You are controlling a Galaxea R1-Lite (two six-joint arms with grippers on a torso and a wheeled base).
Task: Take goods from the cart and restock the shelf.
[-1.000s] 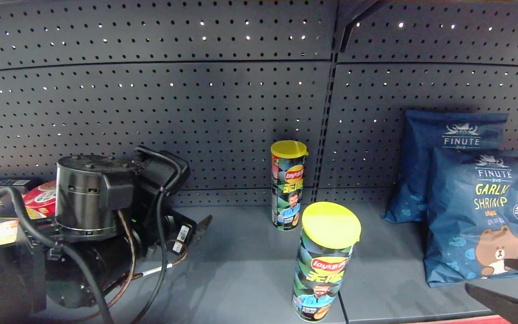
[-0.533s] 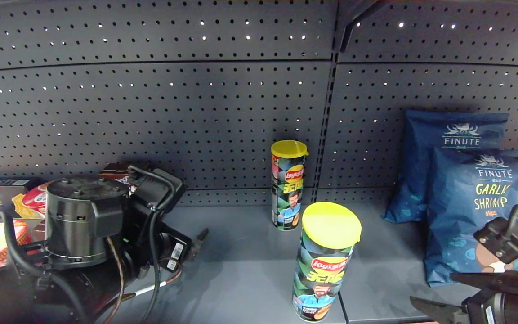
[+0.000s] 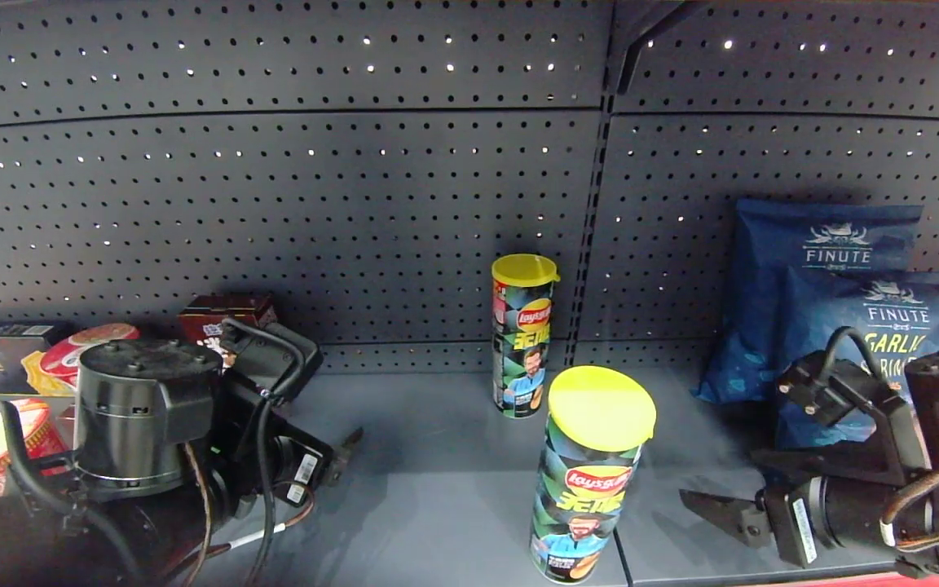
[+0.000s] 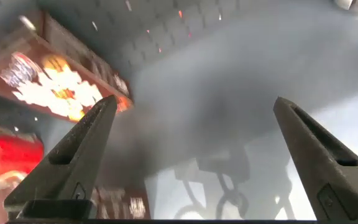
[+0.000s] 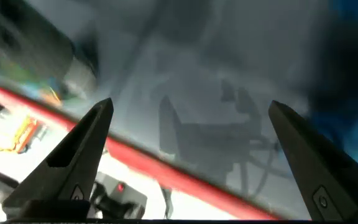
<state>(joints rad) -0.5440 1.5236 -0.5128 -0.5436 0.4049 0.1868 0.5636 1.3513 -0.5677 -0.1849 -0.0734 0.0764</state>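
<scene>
right now both hands are empty. the left hand (image 4: 194, 99) has its jaws spread wide with nothing between them, low over the shelf (image 3: 437, 489) and well to the left of the front chip can (image 3: 592, 481). the right hand (image 5: 190, 106) is likewise spread and empty, just to the right of that can, near the shelf's front edge. the front chip can stands upright at the lip of the shelf, and a second chip can (image 3: 523, 334) stands upright behind it by the back panel.

the main risk, as i judge it, is the right hand. it sits close beside a tall, narrow can, so a sideways swing could clip the can and tip it off the edge or into the one behind. the blue snack bags (image 3: 836, 244), to the right of the front can and behind the right arm, could get dragged or crushed. the left arm's cables could snag the noodle cups (image 3: 90, 342) far to the can's left.
</scene>
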